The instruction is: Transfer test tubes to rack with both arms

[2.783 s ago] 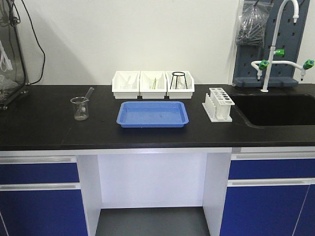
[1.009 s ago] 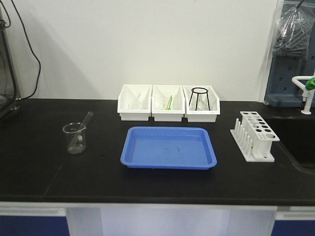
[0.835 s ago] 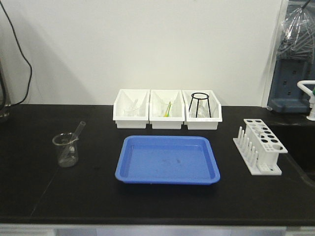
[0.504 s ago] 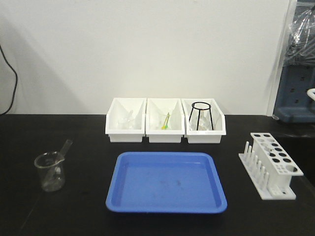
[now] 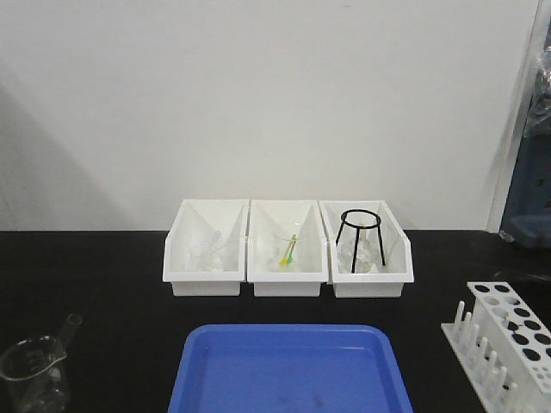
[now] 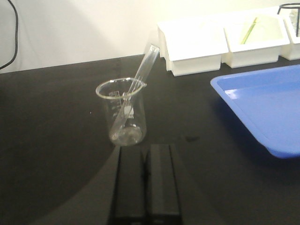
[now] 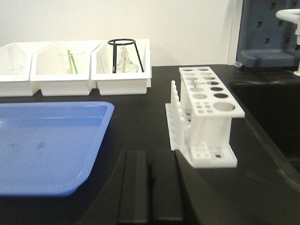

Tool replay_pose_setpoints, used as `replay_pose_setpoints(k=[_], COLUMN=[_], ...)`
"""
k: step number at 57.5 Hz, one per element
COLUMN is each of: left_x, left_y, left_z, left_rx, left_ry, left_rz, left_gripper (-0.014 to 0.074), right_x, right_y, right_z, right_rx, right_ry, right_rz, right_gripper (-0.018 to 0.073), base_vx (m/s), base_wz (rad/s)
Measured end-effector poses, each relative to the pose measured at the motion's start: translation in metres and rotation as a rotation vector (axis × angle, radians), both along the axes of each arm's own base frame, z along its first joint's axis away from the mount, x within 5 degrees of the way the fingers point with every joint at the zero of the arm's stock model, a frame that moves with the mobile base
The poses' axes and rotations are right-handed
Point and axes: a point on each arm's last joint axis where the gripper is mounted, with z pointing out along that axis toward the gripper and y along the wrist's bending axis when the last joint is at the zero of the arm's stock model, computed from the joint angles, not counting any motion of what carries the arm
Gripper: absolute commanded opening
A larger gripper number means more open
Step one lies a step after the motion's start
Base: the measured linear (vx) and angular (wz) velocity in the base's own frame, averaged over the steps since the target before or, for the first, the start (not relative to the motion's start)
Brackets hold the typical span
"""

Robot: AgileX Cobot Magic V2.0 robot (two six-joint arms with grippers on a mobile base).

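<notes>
A clear test tube leans in a glass beaker on the black counter; the beaker also shows at the front view's lower left. A white test tube rack stands at the right, seen too in the front view; its holes look empty. My left gripper is shut and empty, just short of the beaker's base. My right gripper is shut and empty, between the blue tray and the rack, left of the rack's near end. Neither gripper shows in the front view.
A blue tray lies at centre front. Behind it stand three white bins: glassware in the left, a green-yellow stick in the middle, a black wire tripod over a flask in the right. A sink basin lies right of the rack.
The front view has closed in on the counter: the bins, tray, beaker and rack loom larger and lower in frame. The objects themselves have not moved.
</notes>
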Motion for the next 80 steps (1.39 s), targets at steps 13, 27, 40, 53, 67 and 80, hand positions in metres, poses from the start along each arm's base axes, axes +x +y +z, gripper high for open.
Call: replay_pose_setpoints(k=[13,27,40,53,67,80], left_x=[0.0000,0.0000,0.0000,0.0000,0.0000,0.0009], left_y=[0.0000,0.0000,0.0000,0.0000,0.0000,-0.0006], left_z=[0.0000,0.0000,0.0000,0.0000,0.0000,0.0072], left_rx=[0.000,0.000,0.000,0.000,0.003,0.029], left_ry=[0.000,0.000,0.000,0.000,0.000,-0.083], left_rz=[0.000,0.000,0.000,0.000,-0.001,-0.010], left_gripper=[-0.0020,-0.0020,-0.0020,-0.0020,-0.0020,-0.0020], right_x=[0.0000,0.0000,0.0000,0.0000,0.0000,0.0000], right_y=[0.0000,0.0000,0.0000,0.0000,0.0000,0.0000], right_z=[0.0000,0.0000,0.0000,0.0000,0.0000,0.0000], right_rx=[0.000,0.000,0.000,0.000,-0.001,-0.001], right_ry=[0.000,0.000,0.000,0.000,0.000,0.000], right_rz=[0.000,0.000,0.000,0.000,0.000,0.000], right_gripper=[-0.0008,-0.0008,-0.0008,-0.0008,-0.0008,-0.0008], base_vx=[0.29,0.18,0.07,0.01,0.00,0.00], base_wz=[0.00,0.01,0.01,0.00,0.00,0.00])
